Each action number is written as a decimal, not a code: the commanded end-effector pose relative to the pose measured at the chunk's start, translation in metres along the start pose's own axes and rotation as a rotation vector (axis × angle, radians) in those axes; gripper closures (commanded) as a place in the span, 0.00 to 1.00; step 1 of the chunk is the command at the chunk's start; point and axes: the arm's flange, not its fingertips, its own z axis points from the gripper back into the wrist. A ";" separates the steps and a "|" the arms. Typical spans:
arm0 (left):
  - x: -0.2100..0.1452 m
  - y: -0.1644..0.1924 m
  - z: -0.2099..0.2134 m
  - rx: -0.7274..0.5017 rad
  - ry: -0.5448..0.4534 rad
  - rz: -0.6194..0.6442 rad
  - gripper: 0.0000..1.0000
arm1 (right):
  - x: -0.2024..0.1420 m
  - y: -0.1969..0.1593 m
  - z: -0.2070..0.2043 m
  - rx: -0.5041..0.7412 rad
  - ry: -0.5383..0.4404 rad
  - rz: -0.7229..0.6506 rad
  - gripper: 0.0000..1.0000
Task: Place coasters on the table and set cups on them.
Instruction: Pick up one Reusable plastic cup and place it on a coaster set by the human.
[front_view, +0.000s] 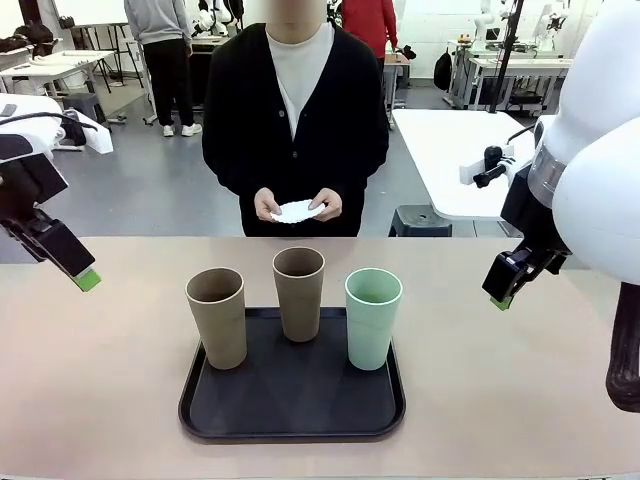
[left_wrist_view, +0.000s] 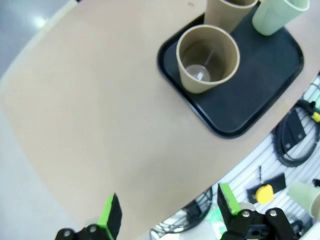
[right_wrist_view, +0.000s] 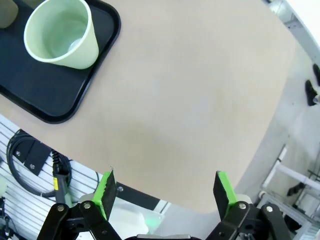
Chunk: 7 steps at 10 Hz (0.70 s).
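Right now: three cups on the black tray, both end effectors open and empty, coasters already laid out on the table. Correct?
No. The coasters are not on the table: the person's hands hold them, per the front view. The rest holds: three cups on the black tray, left end effector and right end effector open and empty.

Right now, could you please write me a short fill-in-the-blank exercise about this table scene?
1. The tray holds two brown cups and one ____ cup.
2. The person's hands hold the white ____.
3. The left tool and the right tool hover with jaws ____.
Missing words: green; coasters; open.
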 end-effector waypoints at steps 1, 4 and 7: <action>0.002 0.001 -0.006 -0.050 0.010 -0.009 0.00 | -0.004 0.004 0.006 -0.014 -0.002 0.005 0.00; 0.002 0.038 0.017 -0.472 -0.117 0.205 0.00 | -0.001 -0.081 0.016 0.933 -0.227 -0.051 0.00; -0.036 0.119 0.025 -0.857 -0.266 0.537 0.00 | -0.061 -0.167 0.011 1.243 -0.534 -0.336 0.00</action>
